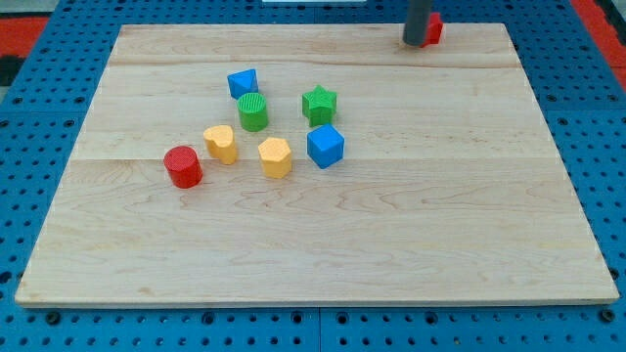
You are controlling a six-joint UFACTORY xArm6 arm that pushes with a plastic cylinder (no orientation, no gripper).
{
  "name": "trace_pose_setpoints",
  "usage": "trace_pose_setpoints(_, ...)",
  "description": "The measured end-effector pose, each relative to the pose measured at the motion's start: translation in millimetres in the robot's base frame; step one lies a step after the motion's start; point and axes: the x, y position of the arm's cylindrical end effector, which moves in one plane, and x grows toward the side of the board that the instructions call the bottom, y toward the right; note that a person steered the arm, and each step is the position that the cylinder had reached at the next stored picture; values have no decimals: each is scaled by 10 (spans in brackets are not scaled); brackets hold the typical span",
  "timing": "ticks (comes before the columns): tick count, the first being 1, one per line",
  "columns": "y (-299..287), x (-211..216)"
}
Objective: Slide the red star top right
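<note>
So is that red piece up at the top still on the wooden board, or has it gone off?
On, barely: the red block sits at the board's top edge, half hidden behind my rod, whose tip is beside it.

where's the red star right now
The red star sits at the board's top edge, towards the view's right, just right of my tip and far from the other blocks.

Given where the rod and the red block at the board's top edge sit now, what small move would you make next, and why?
Probably just ease my tip away, or give one faint nudge right. The red block, its shape hidden behind the rod, already sits at the board's top edge toward the view's right, touching my tip's right side.
</note>
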Motion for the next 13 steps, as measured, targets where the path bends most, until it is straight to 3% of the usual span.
trace_pose_setpoints(3,-413,-45)
trace_pose_setpoints(5,-414,-291)
trace_pose_setpoints(8,393,-308)
trace_pose_setpoints(10,55,-48)
trace_pose_setpoints(13,389,-33)
